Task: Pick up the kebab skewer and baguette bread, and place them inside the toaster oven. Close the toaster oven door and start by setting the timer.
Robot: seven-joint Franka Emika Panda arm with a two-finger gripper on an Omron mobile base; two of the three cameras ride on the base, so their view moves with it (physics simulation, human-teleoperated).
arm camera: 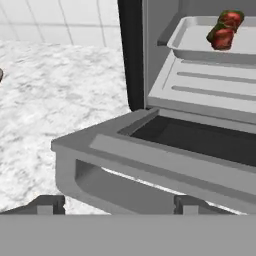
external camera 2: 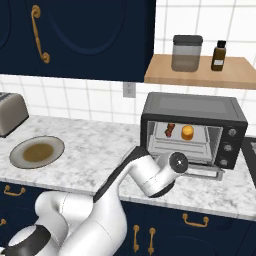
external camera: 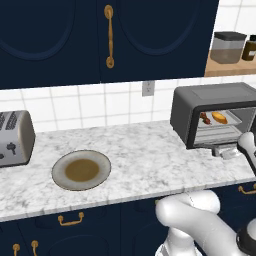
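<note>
**Tool at the lowered oven door, food sitting on the tray**

I am looking along the tool (arm camera: 114, 206) at the toaster oven door (arm camera: 165, 165), which is hanging open and lying nearly flat in front of the toaster oven (external camera 2: 192, 107). The door's bar handle (arm camera: 125, 185) is sitting just beyond the two fingertips (arm camera: 47, 205), which are standing spread apart, one to each side of the handle's span, pinching nothing as far as I can see.

Inside the oven, the kebab skewer (arm camera: 224, 31) is lying on the inner metal tray (arm camera: 200, 45). From the right base camera, the baguette bread (external camera 2: 187, 131) is resting on that tray beside the skewer.

My own arm is crowding the front of the oven, with the wrist (external camera 2: 172, 165) covering the door's left part in the right base camera.

On the bench (external camera: 145, 155), well to the left of the oven, a plate (external camera: 81, 170) is lying, and farther left a silver toaster (external camera: 15, 137) is standing against the wall. Above the oven, a wooden shelf (external camera 2: 200, 72) is carrying a lidded jar (external camera 2: 186, 52) and a dark bottle (external camera 2: 218, 55).
</note>
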